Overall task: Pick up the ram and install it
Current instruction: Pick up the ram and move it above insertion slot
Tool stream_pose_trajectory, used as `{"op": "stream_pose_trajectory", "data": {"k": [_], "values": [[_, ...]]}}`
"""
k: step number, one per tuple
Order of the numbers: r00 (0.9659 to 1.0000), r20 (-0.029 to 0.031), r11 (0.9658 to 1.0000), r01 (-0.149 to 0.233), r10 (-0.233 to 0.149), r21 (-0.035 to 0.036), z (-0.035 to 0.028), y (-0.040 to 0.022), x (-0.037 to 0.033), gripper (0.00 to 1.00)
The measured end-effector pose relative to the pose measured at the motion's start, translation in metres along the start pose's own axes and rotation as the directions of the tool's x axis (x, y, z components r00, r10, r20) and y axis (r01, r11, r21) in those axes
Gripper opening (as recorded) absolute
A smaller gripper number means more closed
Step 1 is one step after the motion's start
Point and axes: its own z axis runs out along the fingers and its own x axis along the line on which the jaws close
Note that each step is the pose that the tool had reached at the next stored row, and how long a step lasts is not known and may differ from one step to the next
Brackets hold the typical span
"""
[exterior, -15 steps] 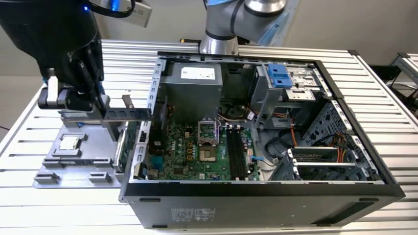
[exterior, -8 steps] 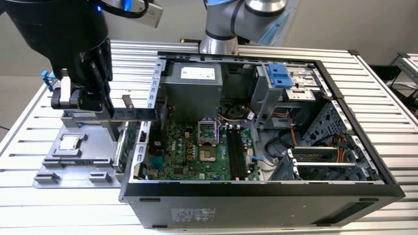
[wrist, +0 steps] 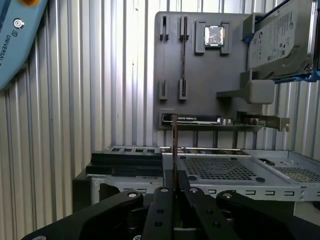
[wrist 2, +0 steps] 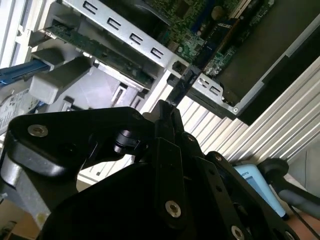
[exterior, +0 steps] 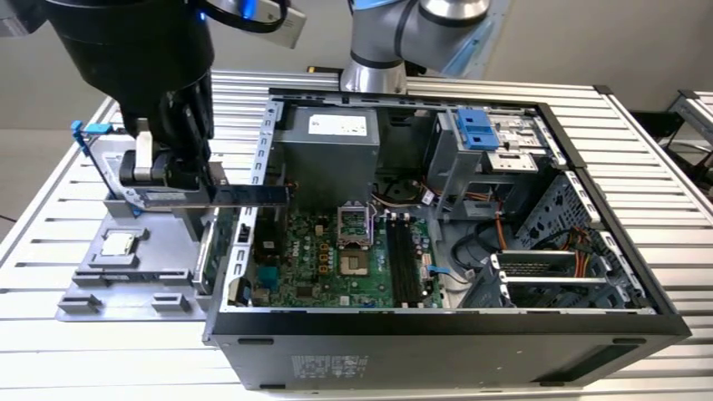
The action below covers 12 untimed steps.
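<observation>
Pincer [wrist: 174, 194] is clamped tight on the ram [wrist: 174, 145] — the first wrist view shows the thin stick edge-on, pinched between the fingers. In the exterior view it hangs level, clear of the grey parts holder [exterior: 123, 280] below, and its free end reaches — I think — just over the wall of the open PC case [exterior: 446, 334]. Farther in, the long black slots [exterior: 403, 263] on the motherboard [exterior: 323, 267] sit well apart from it.
</observation>
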Motion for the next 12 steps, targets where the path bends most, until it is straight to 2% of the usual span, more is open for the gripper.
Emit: {"op": "stream_pose_trajectory", "data": {"k": [12], "values": [[1.0, 0.0, 1.0, 0.0, 0.0, 0.0, 0.0001, -0.0277, 0.0002, 0.0]]}}
